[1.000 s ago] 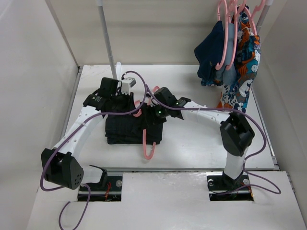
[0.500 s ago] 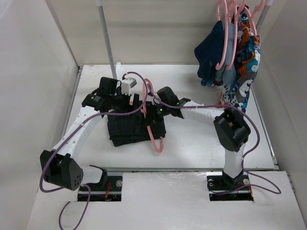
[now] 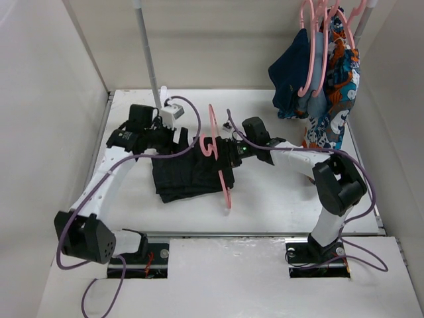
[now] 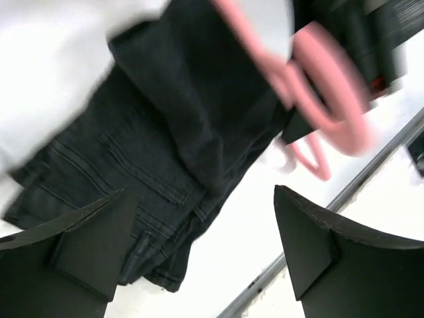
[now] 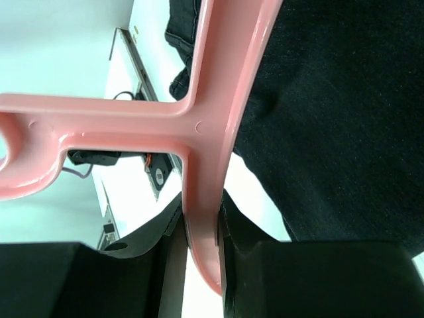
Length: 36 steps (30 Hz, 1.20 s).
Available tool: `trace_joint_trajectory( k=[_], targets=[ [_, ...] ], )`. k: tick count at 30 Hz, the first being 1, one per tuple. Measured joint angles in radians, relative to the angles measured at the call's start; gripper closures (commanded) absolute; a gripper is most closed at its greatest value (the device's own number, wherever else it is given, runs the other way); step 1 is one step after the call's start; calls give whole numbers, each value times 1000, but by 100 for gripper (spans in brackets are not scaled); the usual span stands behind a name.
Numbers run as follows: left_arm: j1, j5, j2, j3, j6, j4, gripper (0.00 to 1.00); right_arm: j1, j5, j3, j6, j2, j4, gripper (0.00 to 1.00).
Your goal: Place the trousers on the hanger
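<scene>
Because the trousers [image 3: 187,175] lie folded on the tabletop [image 3: 278,199] with nothing pinching them, the main risk is that they stay behind or slide off when the hanger [image 3: 225,189] is raised. From above, I cannot tell whether any fabric crosses the hanger's bar. A second risk is the hanger swivelling in its narrow grip, since it stands on edge and is held at a single strut. A loose fold could also open and drag.

The hanger stands at the trousers' 3 o'clock edge, touching the cloth. The right end effector [image 3: 228,152] is clamped on it just beyond that edge, toward 2 o'clock. In the right wrist view its fingers [image 5: 172,265] squeeze the pink strut [image 5: 199,126], with the dark cloth [image 5: 318,132] beside it.

The left end effector [image 3: 173,137] hovers over the trousers' 11 o'clock corner. In its wrist view its jaws are spread wide and hold nothing, with the denim [image 4: 152,132] below and between them. Well apart, at 1 o'clock, hung garments [image 3: 318,86] fill the rail.
</scene>
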Motion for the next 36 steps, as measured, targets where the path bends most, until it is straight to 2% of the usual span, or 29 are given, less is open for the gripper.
trace_joint_trajectory(
  k=[3,8,10,13,14,17,18,20,28,36],
  targets=[
    [-51,-29,90,-39,7,-2,11,-13,-16,-8,-9,0,3,100],
    [-156,-50,286,-42,-6,16,8,-14,-29,-21,-22,0,13,100],
    [-162,-59,336,-42,-16,34,11,-14,-31,-21,-26,0,16,100],
    [-159,-85,380,-44,-37,72,20,-17,-33,-22,-29,0,15,100],
    [-160,-97,392,-44,-45,86,30,-19,-36,-22,-30,0,16,100],
    [-165,-111,415,-56,-59,123,50,-23,-39,-23,-31,0,18,100],
    [-166,-108,421,-59,-64,132,73,-26,-41,-23,-32,0,18,100],
    [-167,-97,430,-64,-71,145,100,-34,-44,-23,-32,0,19,100],
    [-161,-52,416,-63,-49,150,100,-106,-57,-96,-22,-50,40,100],
    [-141,46,213,-24,18,38,100,-266,-32,-199,-6,-143,62,100]
  ],
)
